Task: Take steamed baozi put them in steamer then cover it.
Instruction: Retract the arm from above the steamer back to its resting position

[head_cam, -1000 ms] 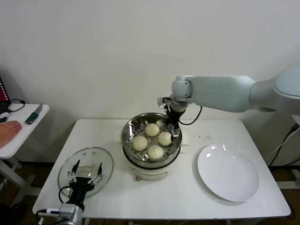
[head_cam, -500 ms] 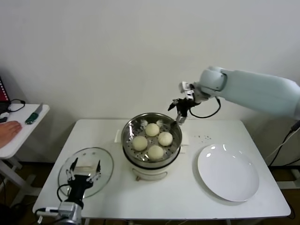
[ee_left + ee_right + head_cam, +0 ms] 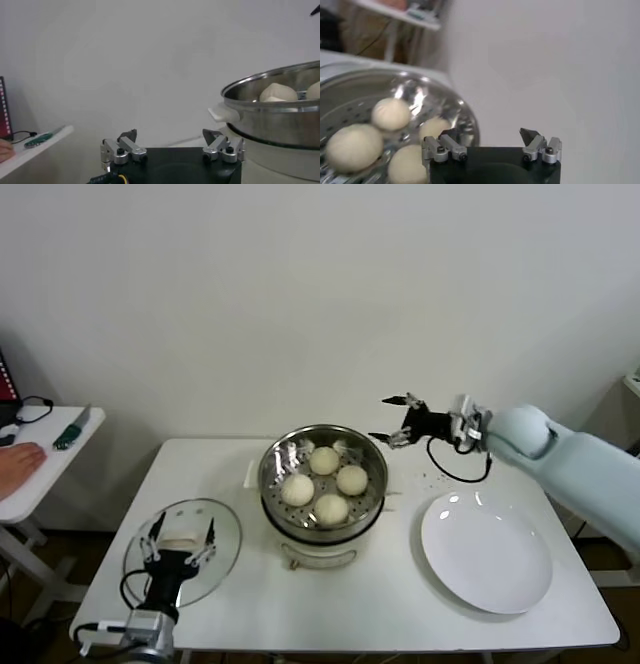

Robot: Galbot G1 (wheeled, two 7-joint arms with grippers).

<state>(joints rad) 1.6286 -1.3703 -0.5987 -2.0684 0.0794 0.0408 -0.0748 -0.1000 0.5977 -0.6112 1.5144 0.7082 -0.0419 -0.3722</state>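
Stainless steel gleams in the middle of the white table (image 3: 400, 604): the round shiny steamer (image 3: 275, 484) on its white electric base has all four small cream-white steamed baozi (image 3: 332, 508) resting on its perforated tray. What looks left to do is the covering. The round transparent glass cover (image 3: 225, 529) with its metal rim and cream-white bar handle (image 3: 181, 535) lies flat on the table to the robot's left of the steamer, well apart from it.

To do this step well, the left gripper (image 3: 180, 536) should straddle the bar handle across its narrow width, close firmly, lift the cover level, clear the steamer's rim, and lower it centred so the rim seats all round.

The left gripper is over the cover, its fingers spread wide and pinching nothing; the tips are well clear of the glass. The right gripper (image 3: 396, 418) hangs in the air just beyond the steamer's rim on the robot's right, jaws spread wide and empty. A flat round white plate (image 3: 487, 552), bare, lies near it.
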